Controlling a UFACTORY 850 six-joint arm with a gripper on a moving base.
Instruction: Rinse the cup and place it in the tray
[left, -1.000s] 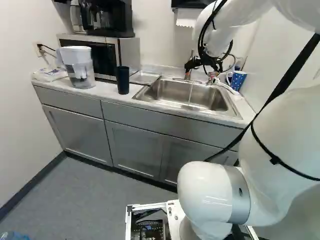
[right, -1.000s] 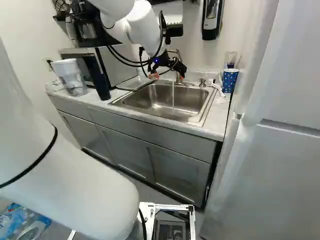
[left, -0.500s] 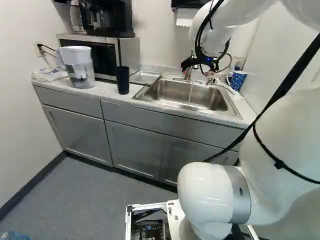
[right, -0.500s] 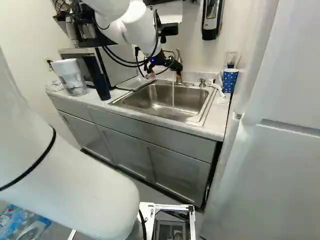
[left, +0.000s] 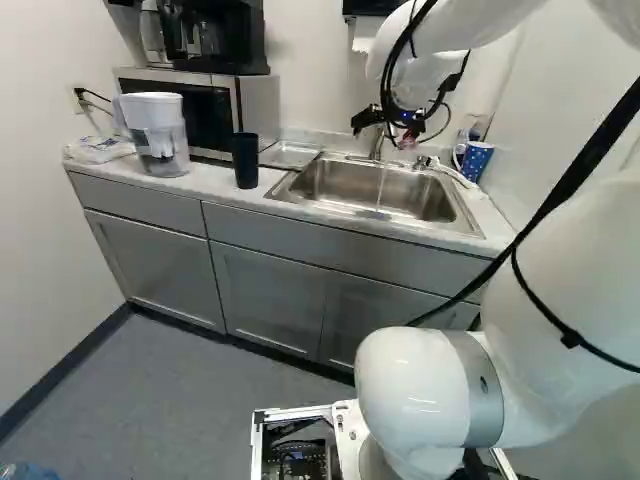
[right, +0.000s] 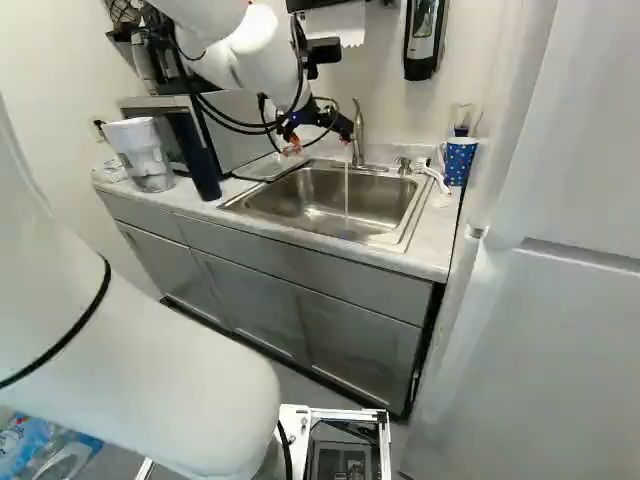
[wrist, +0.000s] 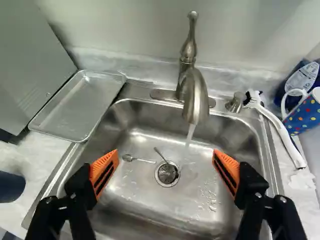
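My gripper (right: 320, 138) hangs over the back of the sink in the right base view; in the wrist view the gripper (wrist: 166, 157) stands open above the basin, nothing between its orange pads. Water runs from the faucet (wrist: 195, 97), ahead of the fingers, into the sink (wrist: 150, 200). A blue dotted mug (wrist: 304, 114) stands on the counter beside the sink, past the white-handled brush. On the opposite side a shallow metal tray (wrist: 75, 107) rests by the sink's rim, bare inside. A dark cup (left: 245, 160) stands upright on the counter near that tray.
Two small utensils, one a spoon (wrist: 137, 159), lie in the basin near the drain. The brush (wrist: 280, 130) lies along the sink's edge. A water pitcher (left: 160, 135) and a microwave (left: 205, 110) stand at the left. A soap dispenser (right: 424, 40) hangs on the wall.
The arm and gripper have shifted left over the sink in both base views, toward the tray's side, with the fingers still apart. The base has not moved.
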